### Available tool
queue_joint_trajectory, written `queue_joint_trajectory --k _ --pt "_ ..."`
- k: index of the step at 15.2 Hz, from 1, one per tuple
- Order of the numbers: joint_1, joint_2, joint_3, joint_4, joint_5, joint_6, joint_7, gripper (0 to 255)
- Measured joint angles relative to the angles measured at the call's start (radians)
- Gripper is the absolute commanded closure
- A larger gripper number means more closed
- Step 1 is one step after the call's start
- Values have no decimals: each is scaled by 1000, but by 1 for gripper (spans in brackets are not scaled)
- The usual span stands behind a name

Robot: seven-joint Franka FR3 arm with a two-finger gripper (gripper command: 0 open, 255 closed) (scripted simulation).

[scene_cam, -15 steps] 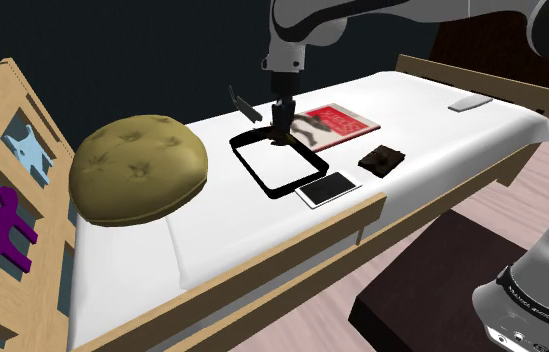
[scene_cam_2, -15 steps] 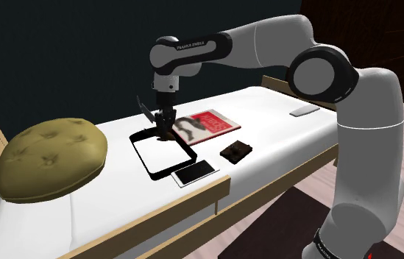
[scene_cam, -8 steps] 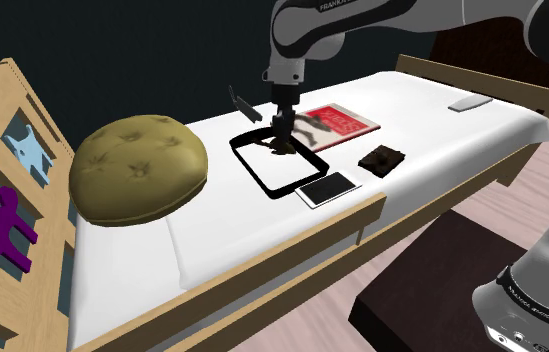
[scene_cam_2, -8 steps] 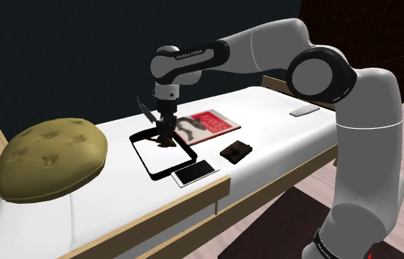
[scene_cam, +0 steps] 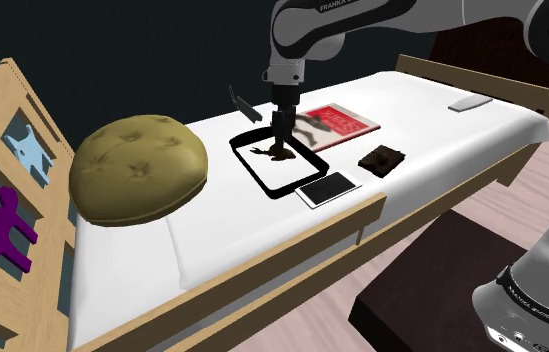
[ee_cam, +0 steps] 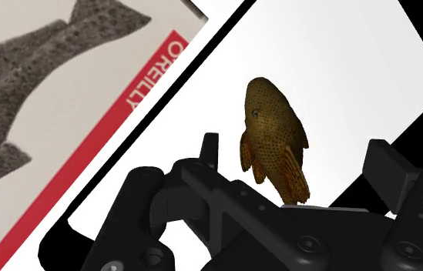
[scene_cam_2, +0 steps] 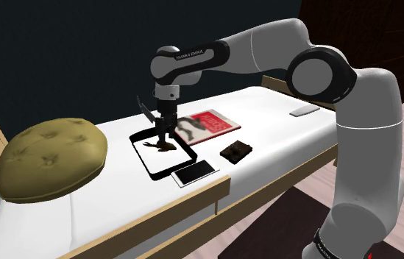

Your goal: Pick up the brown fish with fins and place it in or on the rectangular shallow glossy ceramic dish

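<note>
Wrist view shows the brown spotted fish [ee_cam: 273,138] lying on the white inside of the dish [ee_cam: 340,69], which has a black rim. The black jaws stand apart, one on each side of the fish, and do not touch it. In the shoulder view the dish sits near the middle of the frame on the white bed [scene_cam: 442,130]. A red book [scene_cam: 334,122] lies to its upper right, and a phone [scene_cam: 328,188] lies just beside its lower right corner.
</note>
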Motion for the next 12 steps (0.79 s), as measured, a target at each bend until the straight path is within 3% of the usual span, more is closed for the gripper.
queue_joint_trajectory --k 3,8,12 --pt "0 0 0 0 0 0 0 0" --pt "-10 10 -5 124 -6 -115 7 0" --pt "-11 13 -5 140 -7 -129 8 0"
